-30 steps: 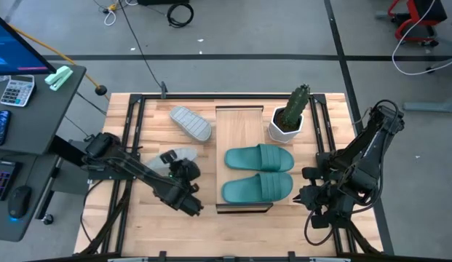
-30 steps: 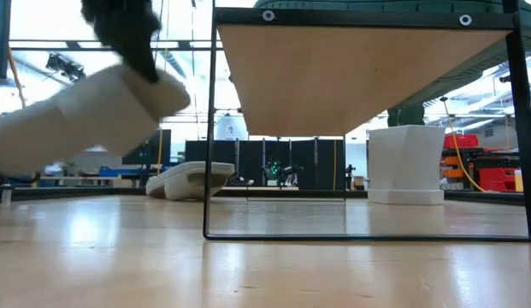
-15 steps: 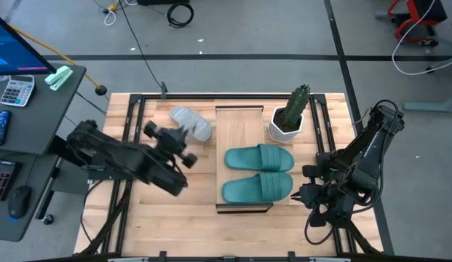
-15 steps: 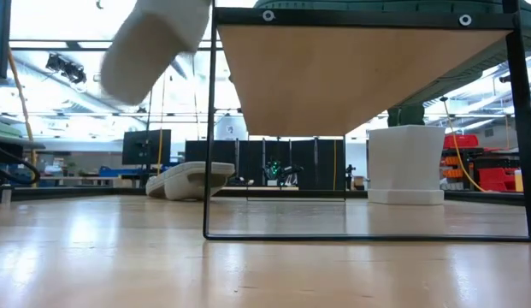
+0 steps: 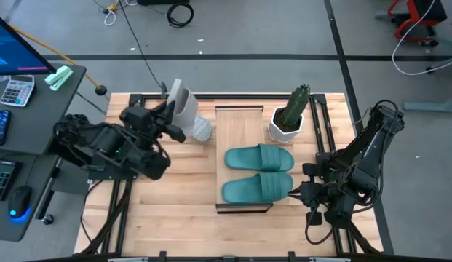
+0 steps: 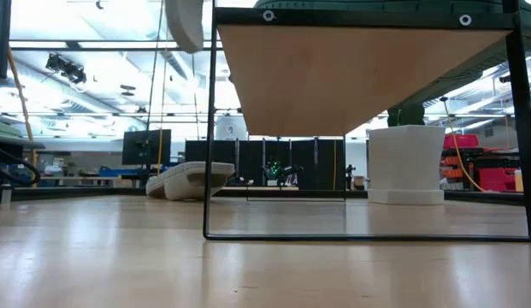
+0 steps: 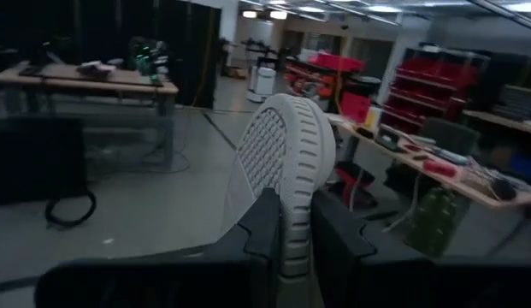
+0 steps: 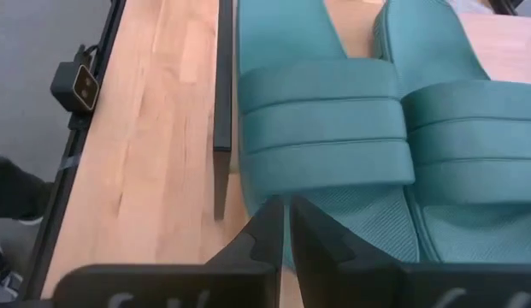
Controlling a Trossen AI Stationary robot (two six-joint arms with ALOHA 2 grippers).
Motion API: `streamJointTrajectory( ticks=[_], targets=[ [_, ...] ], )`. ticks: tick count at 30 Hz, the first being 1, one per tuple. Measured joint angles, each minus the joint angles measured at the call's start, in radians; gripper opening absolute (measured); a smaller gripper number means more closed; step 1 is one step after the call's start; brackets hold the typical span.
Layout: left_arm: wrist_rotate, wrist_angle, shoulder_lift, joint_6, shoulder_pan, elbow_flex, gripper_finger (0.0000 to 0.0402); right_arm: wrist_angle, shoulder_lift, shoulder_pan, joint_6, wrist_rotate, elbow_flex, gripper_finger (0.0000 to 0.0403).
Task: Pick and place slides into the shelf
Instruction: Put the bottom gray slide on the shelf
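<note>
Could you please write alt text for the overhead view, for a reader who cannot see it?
The left gripper holds a light grey sandal on edge above the table's far left, over a second grey sandal lying there. Two teal sandals lie side by side on the shelf, beside a potted cactus. The right gripper waits, shut, near the shelf's right edge.

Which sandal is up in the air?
The grey sandal pinched in the left gripper; the other grey one and both teal ones lie flat.

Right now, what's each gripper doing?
Left gripper: shut on a grey sandal, lifted off the table.
Right gripper: shut, holding nothing.
</note>
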Motion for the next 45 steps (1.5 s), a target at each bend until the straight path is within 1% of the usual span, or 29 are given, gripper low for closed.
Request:
streamJointTrajectory(
  ticks=[4,11,15,22,26,32,38,41,45],
  targets=[
    [-0.006,0.039,0.044,-0.072,0.022,-0.021,0.0052,0.000,0.000,0.000,-0.022,0.002,0.000,0.0030],
    [-0.012,0.050,0.112,-0.337,0.060,-0.062,0.0051,0.000,0.000,0.000,-0.025,0.011,0.000,0.0030],
    [-0.009,0.045,0.125,-0.483,0.068,-0.084,0.0052,0.000,0.000,0.001,-0.035,0.010,0.000,0.0030],
    [-0.008,0.050,0.125,-0.681,0.078,-0.111,0.0052,-0.003,0.000,0.001,-0.122,-0.002,0.000,0.0030],
    [-0.008,0.045,0.125,-0.759,0.079,-0.113,0.0051,-0.004,0.000,0.000,-0.157,0.001,0.000,0.0030],
    [-0.008,0.045,0.125,-0.863,0.112,-0.113,0.0050,-0.008,0.000,0.000,-0.158,0.011,0.000,0.0030],
    [-0.007,0.052,0.125,-1.039,0.137,-0.113,0.0050,-0.008,0.000,0.000,-0.150,0.028,0.000,0.0030],
    [-0.007,0.090,0.125,-1.043,0.150,-0.113,0.0051,-0.008,0.000,0.000,-0.149,0.028,0.000,0.0030],
    [-0.008,0.100,0.125,-1.029,0.158,-0.113,0.0051,-0.008,0.000,0.000,-0.144,0.031,0.000,0.0030]
  ],
)
